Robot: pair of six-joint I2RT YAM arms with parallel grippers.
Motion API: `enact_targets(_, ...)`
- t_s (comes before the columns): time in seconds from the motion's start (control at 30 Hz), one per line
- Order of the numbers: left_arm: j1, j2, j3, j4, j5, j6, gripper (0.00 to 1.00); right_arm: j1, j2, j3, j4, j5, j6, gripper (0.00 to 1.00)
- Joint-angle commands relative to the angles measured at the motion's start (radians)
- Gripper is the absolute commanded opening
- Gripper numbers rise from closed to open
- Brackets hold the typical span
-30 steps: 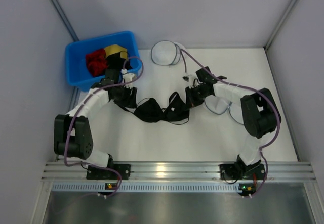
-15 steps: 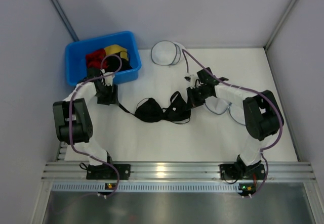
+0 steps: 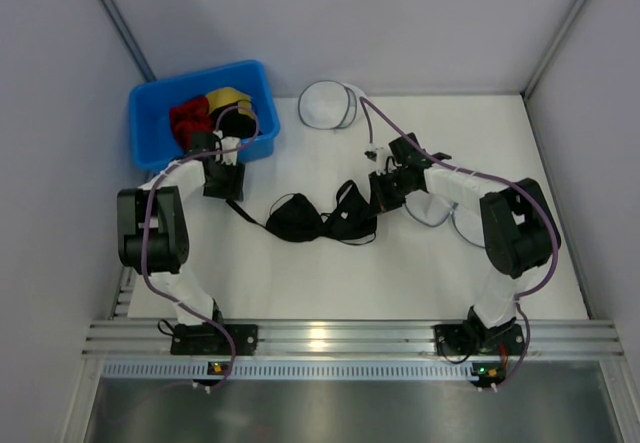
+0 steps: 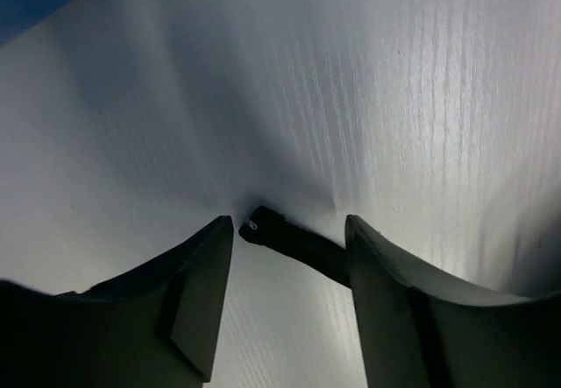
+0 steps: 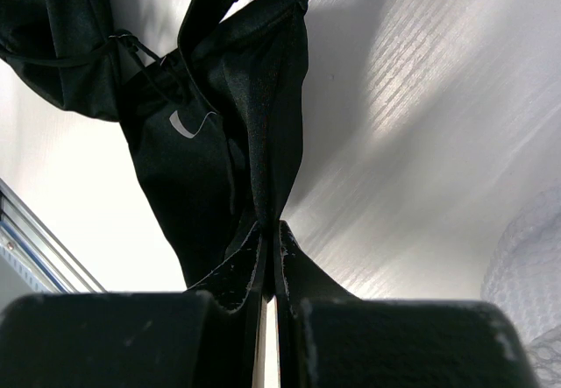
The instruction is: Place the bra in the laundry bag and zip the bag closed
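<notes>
Compared with a second ago, the left gripper [image 3: 224, 181] is lower and a little further left, by the blue bin [image 3: 150, 158]. Its fingers are spread, with only the strap tip [image 4: 263, 224] lying between them. The right gripper [image 3: 384, 193] pinches the bra's right end. The bra lies mid-table [image 3: 330, 283], long axis left-to-right, with bare surface in front. The laundry bag [image 3: 437, 210] sits just to the right, under the right arm.
</notes>
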Motion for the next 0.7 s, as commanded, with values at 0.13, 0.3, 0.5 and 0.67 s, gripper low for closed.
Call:
enact_targets(0.13, 0.007, 0.033, -0.065, 0.021, -0.122, 0.029, 0.33, -0.004, -0.038, 0.018, 0.018, 0.007, -0.009, 0.00)
enact_targets(0.3, 0.062, -0.060, -0.188, -0.027, -0.104, 0.069, 0.22, -0.004, -0.059, 0.004, 0.019, 0.007, -0.012, 0.00)
enact_targets(0.5, 0.128, -0.138, -0.283, -0.045, -0.062, 0.124, 0.00, -0.004, -0.061, -0.003, 0.019, -0.007, -0.012, 0.00)
enact_targets(0.67, 0.142, -0.236, -0.325, -0.051, -0.004, 0.167, 0.00, -0.004, -0.070, -0.008, 0.026, -0.014, -0.009, 0.00)
